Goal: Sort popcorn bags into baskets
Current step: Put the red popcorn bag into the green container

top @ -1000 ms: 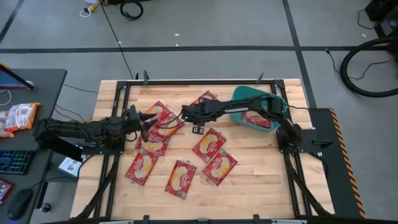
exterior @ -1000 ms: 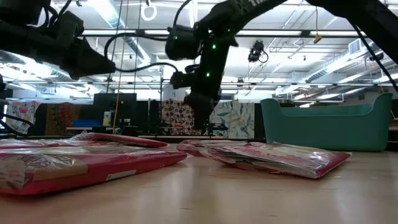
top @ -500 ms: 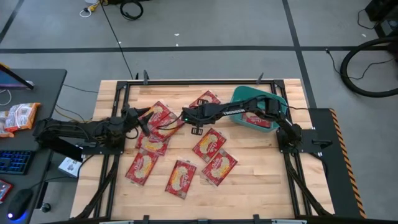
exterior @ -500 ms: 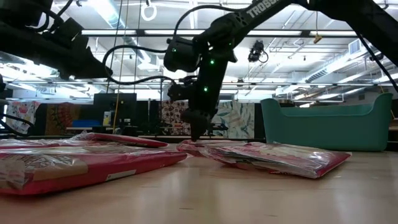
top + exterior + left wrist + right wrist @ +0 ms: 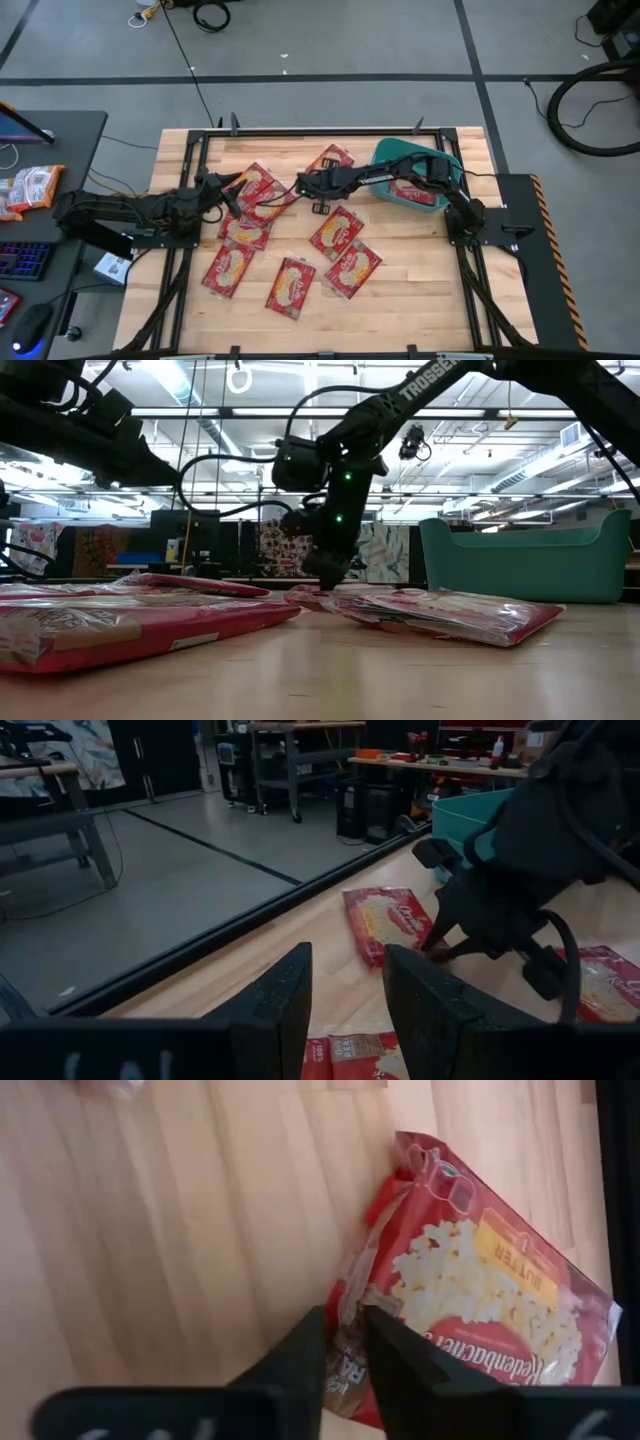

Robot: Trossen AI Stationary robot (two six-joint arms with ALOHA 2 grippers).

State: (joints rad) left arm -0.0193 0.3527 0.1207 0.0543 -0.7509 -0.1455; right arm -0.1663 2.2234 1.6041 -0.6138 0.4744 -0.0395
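Gripping: right gripper (image 5: 342,1342) is pinching the edge of one popcorn bag (image 5: 470,1295), fingers (image 5: 300,1350) nearly together with only the crinkled rim of the packet between them.
Tool position: right gripper (image 5: 305,186) is reaching across to the middle of the table (image 5: 420,290), low at the board in the low view (image 5: 330,565).
Held bag: lying flat on the wood, directly under and ahead of the right gripper, not lifted as far as I can tell.
Handling: judging it light, thin and floppy, slick film, contents loose; likely sagging and swinging once raised.
Hold point: sealed edge or corner seam looks best; the flat middle is offering nothing to bite.
Risk: film slipping out of a shallow pinch; a deeper bite on the seam is looking safer.
Near bags: more popcorn bags (image 5: 335,232) are lying just beside the right gripper, toward the arm's base side and spread below it in the high view.
Left gripper: left gripper (image 5: 345,1010) is hovering open, holding nothing, just beside the right gripper over overlapping bags (image 5: 255,190).
Far: basket (image 5: 415,178) is sitting well behind the right gripper, back along its own arm, near the table's far right corner.
Off table: paler packets (image 5: 30,188) are resting on the side desk, well apart.
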